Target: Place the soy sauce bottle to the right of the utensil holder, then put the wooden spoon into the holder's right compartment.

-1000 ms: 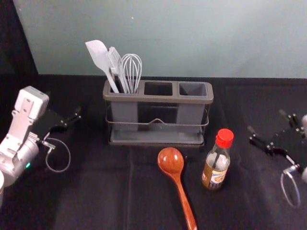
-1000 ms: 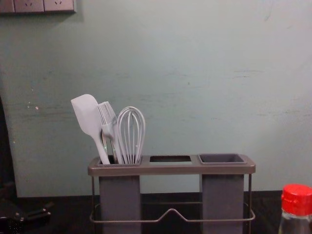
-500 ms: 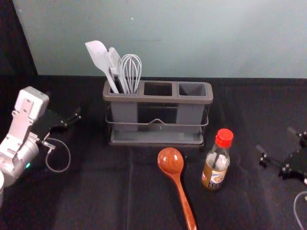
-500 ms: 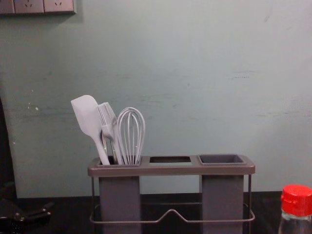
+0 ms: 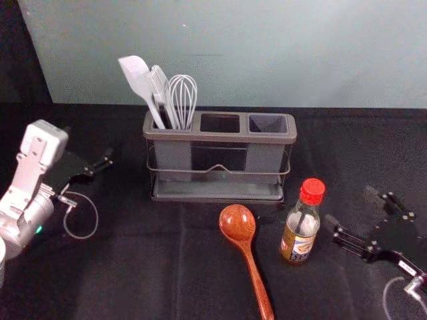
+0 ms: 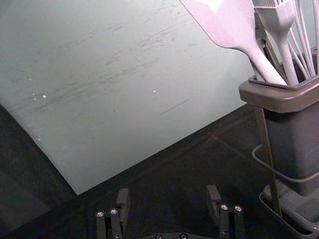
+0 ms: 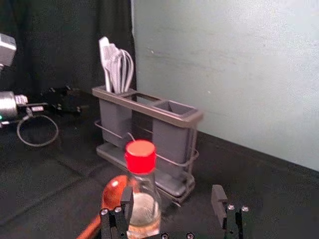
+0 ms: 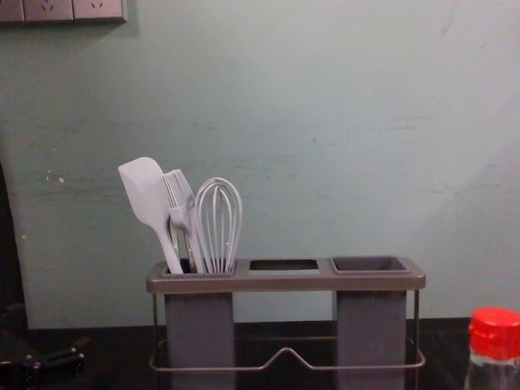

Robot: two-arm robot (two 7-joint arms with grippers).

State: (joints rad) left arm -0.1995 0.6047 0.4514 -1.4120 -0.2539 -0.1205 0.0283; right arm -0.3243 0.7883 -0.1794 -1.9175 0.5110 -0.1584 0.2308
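right gripper (image 5: 349,207) sitting wide open, holding nothing | soy sauce bottle (image 5: 300,233) standing upright, close on its left | I'm favouring this one, being way nearer | left gripper (image 6: 168,193) hanging left of holder (image 5: 220,138)

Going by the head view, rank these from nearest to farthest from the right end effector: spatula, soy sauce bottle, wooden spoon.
1. Soy sauce bottle: just left of the right end effector.
2. Wooden spoon: lying farther left.
3. Spatula: in the holder, at its left end.
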